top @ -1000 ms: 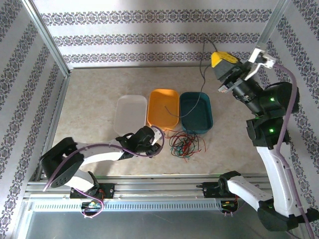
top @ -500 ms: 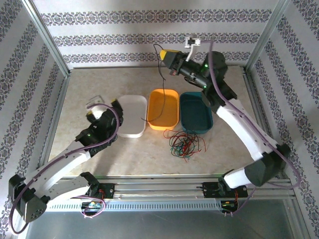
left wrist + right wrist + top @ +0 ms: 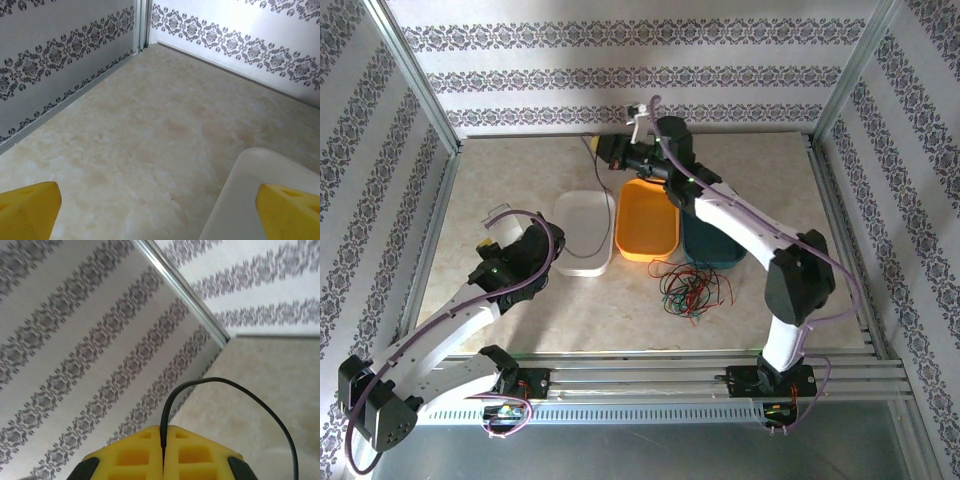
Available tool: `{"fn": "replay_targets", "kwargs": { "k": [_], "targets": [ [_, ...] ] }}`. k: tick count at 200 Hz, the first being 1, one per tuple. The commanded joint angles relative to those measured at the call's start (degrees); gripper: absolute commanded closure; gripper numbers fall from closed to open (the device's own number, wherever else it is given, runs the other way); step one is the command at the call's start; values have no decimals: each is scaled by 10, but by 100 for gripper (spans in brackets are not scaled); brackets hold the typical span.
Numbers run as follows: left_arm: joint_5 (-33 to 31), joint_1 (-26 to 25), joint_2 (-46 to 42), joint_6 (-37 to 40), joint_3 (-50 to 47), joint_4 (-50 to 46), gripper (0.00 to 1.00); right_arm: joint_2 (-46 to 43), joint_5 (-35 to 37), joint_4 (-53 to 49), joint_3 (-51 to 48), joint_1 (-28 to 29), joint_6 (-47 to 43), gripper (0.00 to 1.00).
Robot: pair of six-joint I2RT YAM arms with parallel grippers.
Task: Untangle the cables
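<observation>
The cables (image 3: 692, 290) lie as a loose bundle of red, green and black strands on the table, in front of the teal tub (image 3: 725, 255). My right gripper (image 3: 616, 153) reaches over the back of the table, behind the white tub. Its yellow fingers (image 3: 135, 455) are shut on one black cable (image 3: 220, 382), which arcs up and off to the right. My left gripper (image 3: 508, 228) hangs open just left of the white tub (image 3: 582, 235). In the left wrist view its fingertips (image 3: 27, 210) stand wide apart over bare table, one above the white tub's corner (image 3: 245, 200).
Three tubs stand in a row mid-table: white, orange, teal. Patterned walls and metal frame posts (image 3: 415, 75) close off the left, back and right. The right arm (image 3: 750, 225) stretches across over the teal tub. A rail (image 3: 640, 375) runs along the near edge.
The right arm has swung left along the back wall, carrying the black cable. The left arm has pulled away from the bundle to beside the white tub, and its jaws have opened wide.
</observation>
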Motion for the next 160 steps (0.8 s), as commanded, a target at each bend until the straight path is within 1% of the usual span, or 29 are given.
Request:
{"fn": "replay_targets", "kwargs": {
  "k": [1, 27, 48, 71, 94, 112, 118, 128, 134, 141, 160],
  "targets": [
    [-4, 5, 13, 14, 22, -29, 0, 52, -44, 28, -8, 14, 36, 100],
    [-24, 4, 35, 54, 34, -28, 0, 120, -83, 49, -3, 23, 73, 100],
    [-9, 3, 40, 133, 24, 36, 1, 163, -84, 43, 5, 30, 79, 100],
    [-5, 2, 40, 131, 22, 50, 1, 185, -36, -8, 5, 34, 50, 100],
    [10, 2, 38, 118, 23, 51, 1, 189, 27, -69, 3, 37, 12, 100],
    [26, 2, 43, 115, 28, 50, 1, 188, 59, -103, 5, 41, -13, 100],
    [32, 2, 45, 116, 31, 51, 1, 187, 65, -113, 8, 41, -22, 93],
    [49, 2, 47, 131, 34, 61, 1, 180, 74, -124, 11, 43, -32, 73],
    [57, 2, 50, 136, 36, 64, 1, 174, 81, -127, 9, 45, -39, 65],
    [62, 2, 54, 136, 40, 65, 1, 162, 89, -130, 6, 46, -50, 59],
    [77, 3, 58, 141, 42, 78, 1, 127, 115, -135, -4, 49, -74, 52]
  ]
}}
